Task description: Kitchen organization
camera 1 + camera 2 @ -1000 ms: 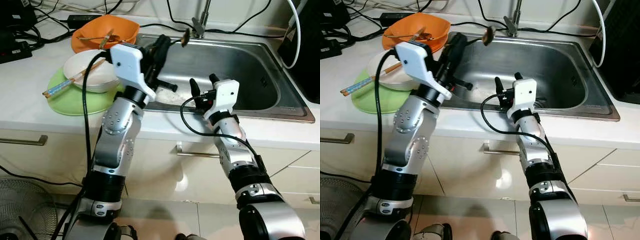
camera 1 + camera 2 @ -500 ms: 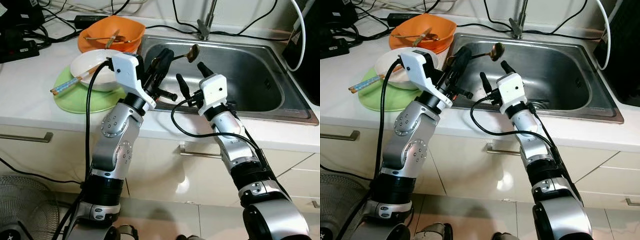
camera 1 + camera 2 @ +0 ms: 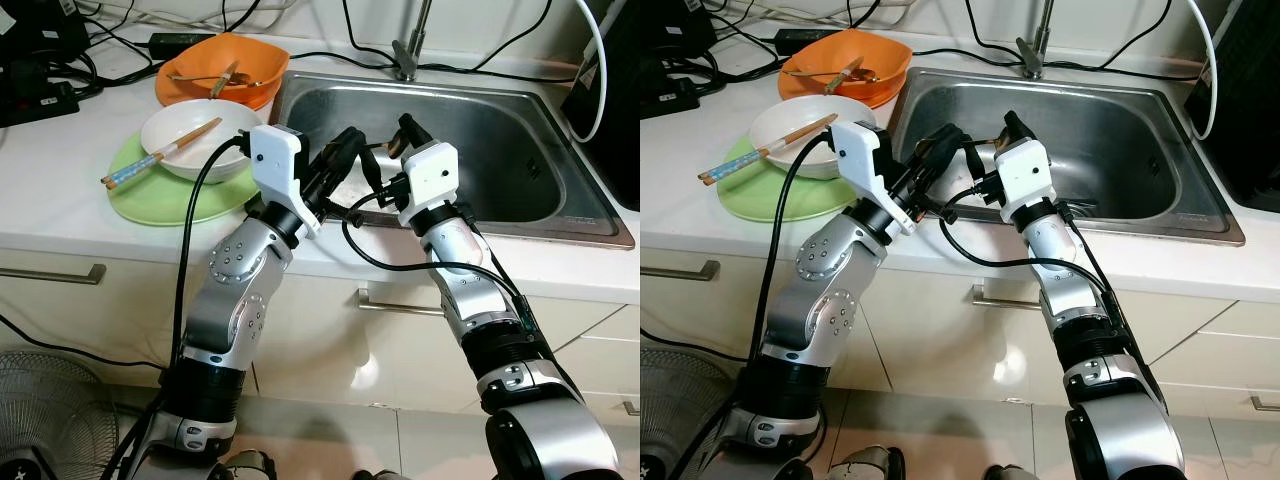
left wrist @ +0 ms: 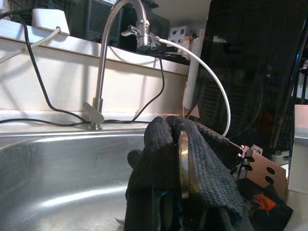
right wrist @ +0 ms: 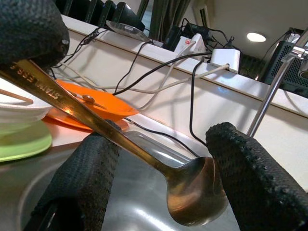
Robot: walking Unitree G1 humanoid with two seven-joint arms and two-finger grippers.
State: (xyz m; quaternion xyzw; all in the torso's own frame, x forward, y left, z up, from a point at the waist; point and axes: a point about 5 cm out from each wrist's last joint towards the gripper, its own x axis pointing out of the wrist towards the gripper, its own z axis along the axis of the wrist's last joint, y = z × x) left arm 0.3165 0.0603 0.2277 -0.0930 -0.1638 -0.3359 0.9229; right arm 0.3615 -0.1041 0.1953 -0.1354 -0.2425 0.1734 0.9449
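A white table [image 3: 70, 190] runs across the scene, with a steel sink [image 3: 520, 165] set into it on the right and a tap [image 3: 408, 55] at the sink's far edge. On the table to the left of the sink lies a green plate [image 3: 150, 200] carrying a white bowl [image 3: 190, 150], and a pair of chopsticks [image 3: 160, 155] rests tilted across the bowl's rim. Farther back sits an orange bowl [image 3: 225, 80] with utensils in it. Black cables [image 3: 60, 70] trail over the far left of the table.

Both arms meet over the near left part of the sink. The left pincer [image 3: 345, 165] is clamped on the handle of a metal spoon [image 5: 144, 154], its black fingers [image 4: 202, 168] pressed against the thin brass-coloured edge. The spoon slants away from that grip so that its bowl end lies between the fingers [image 5: 245, 173] of the right pincer [image 5: 159, 183], which is spread apart around it; one finger looks to touch the spoon's bowl, though whether it truly does I cannot tell. In the head views the right pincer [image 3: 385, 160] sits just beside the left one, above the sink.
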